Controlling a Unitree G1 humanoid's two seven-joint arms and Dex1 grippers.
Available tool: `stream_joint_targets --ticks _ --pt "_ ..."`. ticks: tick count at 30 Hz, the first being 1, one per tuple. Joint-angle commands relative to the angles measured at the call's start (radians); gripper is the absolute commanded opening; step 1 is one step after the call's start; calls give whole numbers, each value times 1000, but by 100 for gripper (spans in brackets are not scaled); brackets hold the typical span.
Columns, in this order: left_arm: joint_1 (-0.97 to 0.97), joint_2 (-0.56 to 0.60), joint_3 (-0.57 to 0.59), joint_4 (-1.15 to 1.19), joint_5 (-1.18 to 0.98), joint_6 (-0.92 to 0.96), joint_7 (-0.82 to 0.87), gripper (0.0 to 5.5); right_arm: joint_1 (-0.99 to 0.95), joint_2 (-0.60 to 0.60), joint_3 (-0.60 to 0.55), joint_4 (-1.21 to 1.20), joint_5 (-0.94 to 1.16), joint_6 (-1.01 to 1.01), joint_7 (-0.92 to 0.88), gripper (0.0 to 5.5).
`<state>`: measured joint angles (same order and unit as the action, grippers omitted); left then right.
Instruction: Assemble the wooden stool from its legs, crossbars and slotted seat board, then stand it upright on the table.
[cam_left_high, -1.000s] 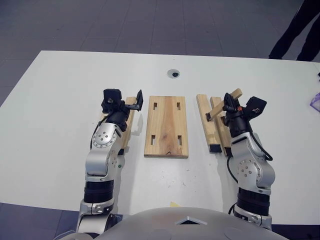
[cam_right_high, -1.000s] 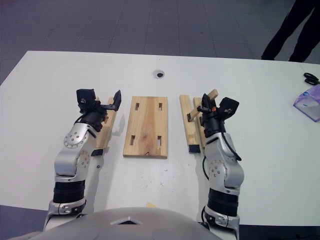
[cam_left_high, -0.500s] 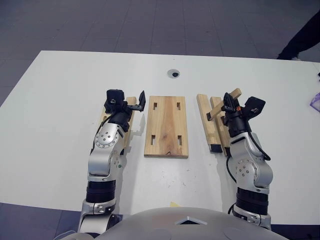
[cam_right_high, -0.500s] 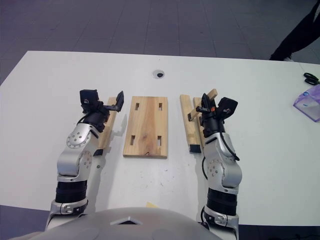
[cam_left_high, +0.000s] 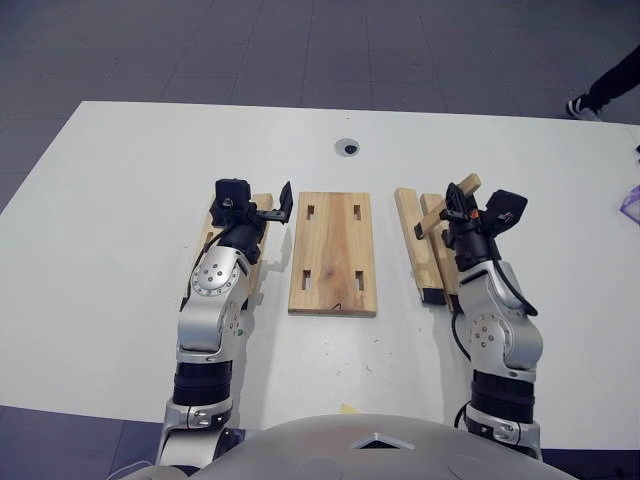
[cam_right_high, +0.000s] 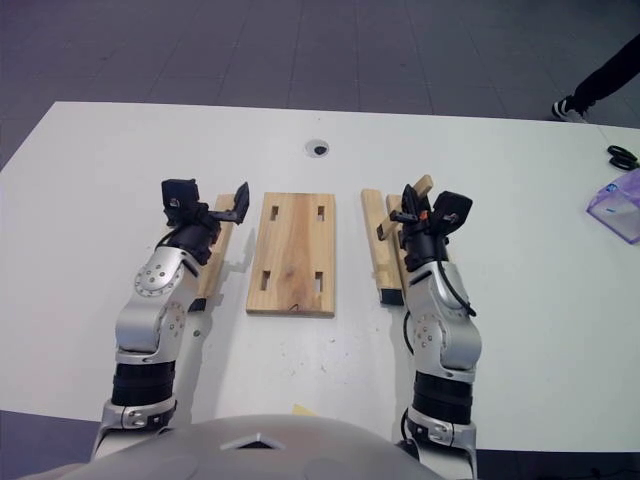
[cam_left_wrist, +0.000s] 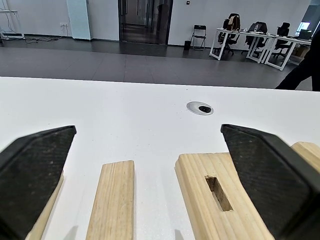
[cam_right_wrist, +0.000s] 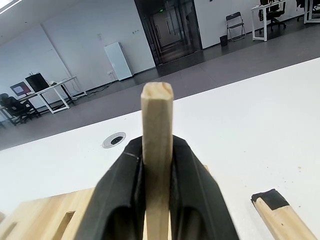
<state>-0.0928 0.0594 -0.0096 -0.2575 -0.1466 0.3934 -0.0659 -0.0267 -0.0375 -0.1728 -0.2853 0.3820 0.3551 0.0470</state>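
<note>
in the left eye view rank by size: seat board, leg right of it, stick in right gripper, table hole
seat board
leg, long but narrow
stick, partly hidden by the right gripper, so less sure
table hole, clearly smallest

Left gripper (cam_left_high: 257, 205): centre-left of frame, jaws spread wide, forearm stretched forward.
Right gripper (cam_left_high: 455, 213): centre-right, clamped on a tilted crossbar (cam_left_high: 470, 186).
</note>
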Motion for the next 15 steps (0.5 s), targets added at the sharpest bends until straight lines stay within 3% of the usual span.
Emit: stream_joint_targets --ticks 1,7,15 --pt "15 2 0 -13 14 -4 6 540 45 -40 36 24 -34 43 31 42" --pt "19 4 0 -17 21 -8 11 540 88 -76 56 84 -73 8 74 42" --pt "-9 23 10 -3 43 -25 5 540 148 -114 65 245 -150 -200 140 42"
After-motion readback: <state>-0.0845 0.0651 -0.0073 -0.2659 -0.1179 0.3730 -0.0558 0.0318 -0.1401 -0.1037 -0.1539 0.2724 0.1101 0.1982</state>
